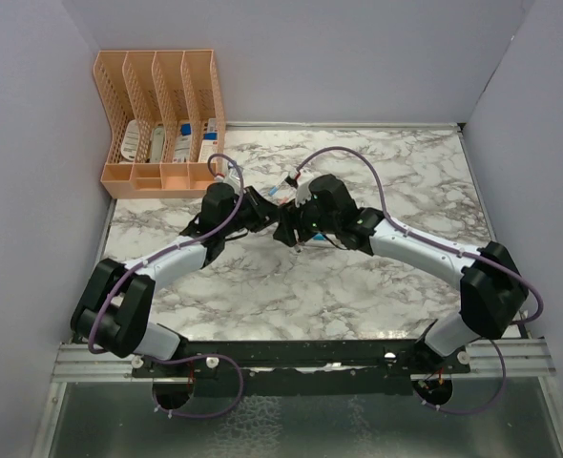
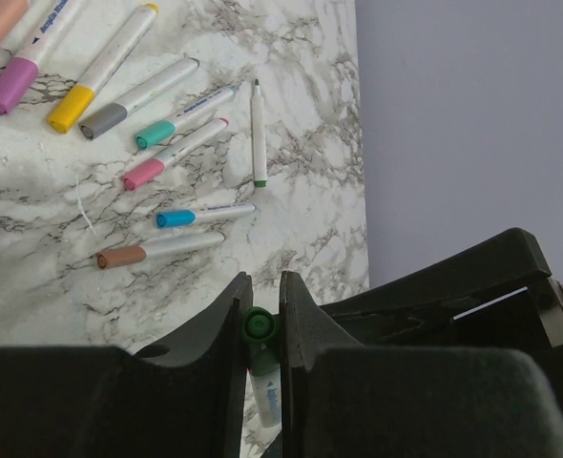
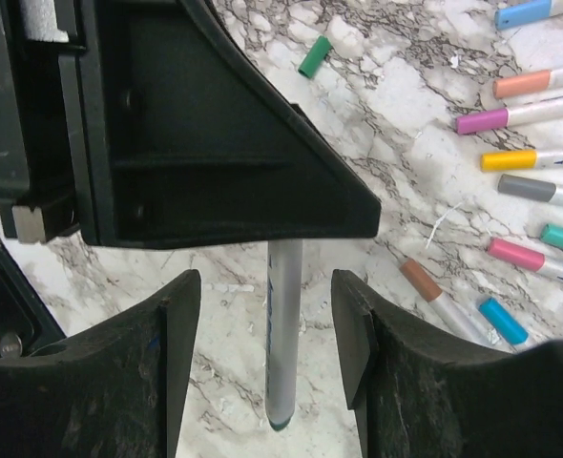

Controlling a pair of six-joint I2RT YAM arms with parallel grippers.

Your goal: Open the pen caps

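Arms meet over the middle of the white-and-grey marble table (image 1: pixel 406 181) in the top view: left arm (image 1: pixel 167 258) and right arm (image 1: pixel 425 250), wrists crowded together and hiding everything beneath them. Peach plastic slotted file organiser (image 1: pixel 157 124) stands at the far-left corner, well apart.

Left wrist view gives what the top cannot. Left pincer (image 2: pixel 264 286) is together, clamped on a small green plastic pen cap (image 2: pixel 258 326) seen end-on. Thin white pen barrel (image 2: pixel 268 401) runs down from it. Beyond, capped markers lie in a row on the table: magenta cap (image 2: pixel 12 84), yellow cap (image 2: pixel 72 108), grey cap (image 2: pixel 103 121), teal cap (image 2: pixel 154 135), pink cap (image 2: pixel 143 174), blue cap (image 2: pixel 175 218), brown cap (image 2: pixel 121 257). 1 slim white pen with a bare dark tip (image 2: pixel 259 134) lies just beside them.

Right wrist view: right pincer (image 3: pixel 265 286) is apart, 1 finger on each side of the barrel, neither touching it. Barrel's lower end shows a small dark-green tip (image 3: pixel 280 423). Black body of the left pincer blocks the barrel's upper part. Only this view shows 1 loose green cap (image 3: pixel 314 56), lying alone on the table, well apart from the marker row.
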